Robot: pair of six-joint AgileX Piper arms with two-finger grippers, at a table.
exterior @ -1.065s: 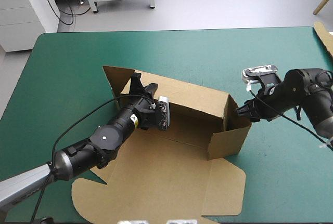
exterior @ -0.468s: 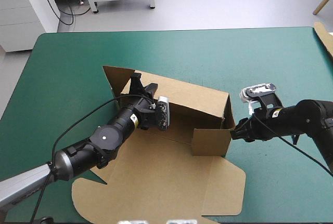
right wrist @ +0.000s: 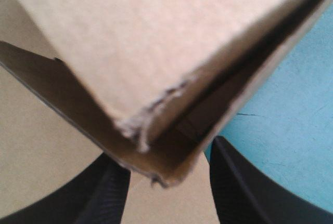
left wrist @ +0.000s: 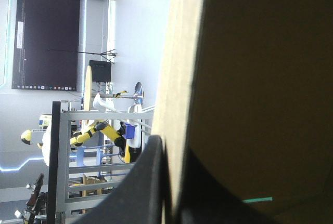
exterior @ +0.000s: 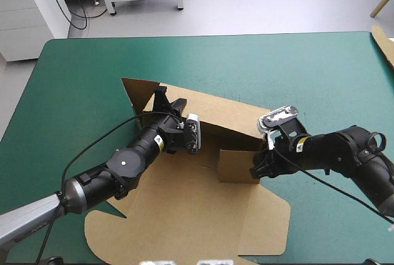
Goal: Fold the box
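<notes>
Left of centre, the left gripper (exterior: 167, 101) clamps the raised wall of the box (exterior: 184, 209). Right of centre, the right gripper (exterior: 258, 170) gapes around a flap corner.

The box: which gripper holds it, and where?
The left gripper holds the box by its back wall, near the left end; the right gripper is open around a flap corner.
</notes>
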